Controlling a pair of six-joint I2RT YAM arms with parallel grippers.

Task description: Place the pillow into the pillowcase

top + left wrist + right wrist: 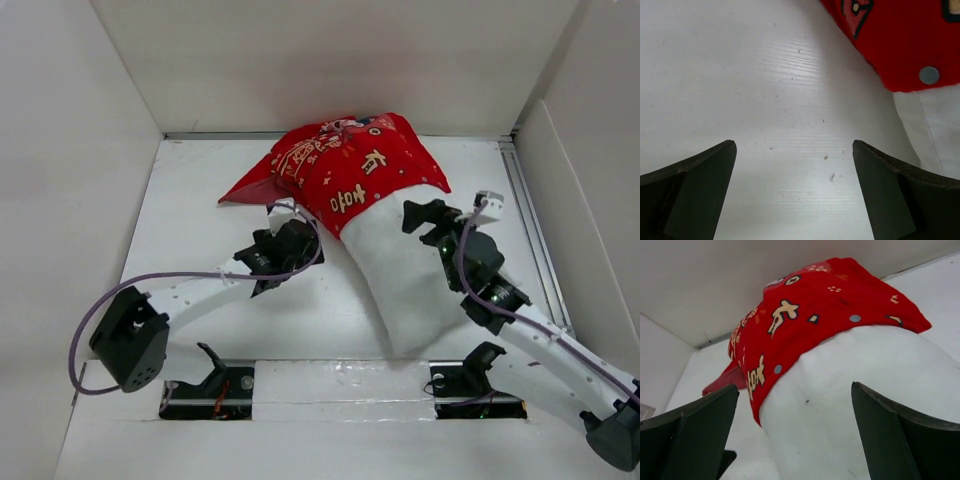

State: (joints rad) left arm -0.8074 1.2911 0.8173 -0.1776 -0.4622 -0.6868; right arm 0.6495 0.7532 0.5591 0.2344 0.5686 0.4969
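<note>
Pillow point(400, 290): big, white, soft. Lies slanted on the table. Its near end is bare and pokes out toward the arm bases. Its far end is inside the red case. About half in, half out.
Arm bases point(210, 385): 2 black ones, nearer than the pillow's bare end, one on each side of it.
Table point(200, 200): white, under the pillow, w/ tiny specks on it left of the pillow.
Purple cable point(150, 278): loops well left of the pillow, along the L arm.
L gripper point(794, 145): just left of the pillow, near where red meets white. Sits low over bare table.
L fingers point(695, 185): wide apart. Only table shows btw them. Not touching the pillow, holding nothing.
R gripper point(795, 386): at the pillow's right side, by the white part, close to the red edge.
R fingers point(890, 430): wide apart. The white pillow shows btw them, but they don't pinch it. Can't tell if the tips touch it.
Pillowcase point(350, 165): bright red w/ gold signs + small flowers. Pulled over the pillow's far end. Its open edge runs across the pillow's middle, a bit crooked. One loose red corner lies flat, left of the pillow's far end.
Snaps point(855, 318): small grey round ones along the open red edge, on top of the pillow.
Back wall point(330, 60): white, past the pillow's far end.
</note>
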